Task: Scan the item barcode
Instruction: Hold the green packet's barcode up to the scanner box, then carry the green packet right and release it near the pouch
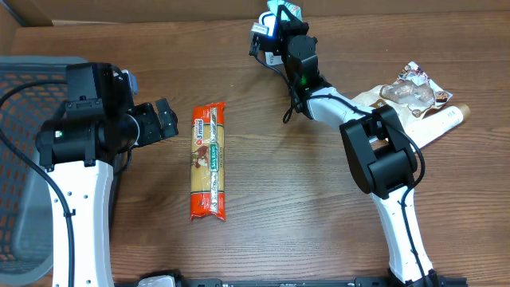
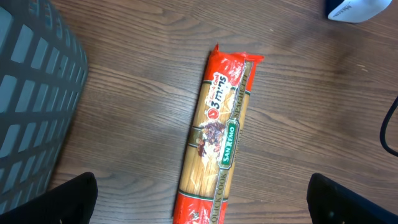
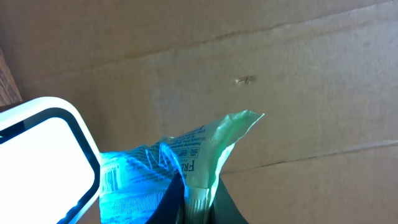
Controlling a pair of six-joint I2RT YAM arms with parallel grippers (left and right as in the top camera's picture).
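My right gripper pinches a crinkly green-and-white plastic packet at the overhead's upper centre, just beside the glossy rounded white scanner. My left gripper gapes wide over the wood-grain counter, with a brown cardboard wall behind.

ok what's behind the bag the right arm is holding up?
Behind the bag there's only a cardboard wall, with the white scanner at the bag's left. The right fingers cover the bag's bottom edge, so anything behind that part can't be seen.
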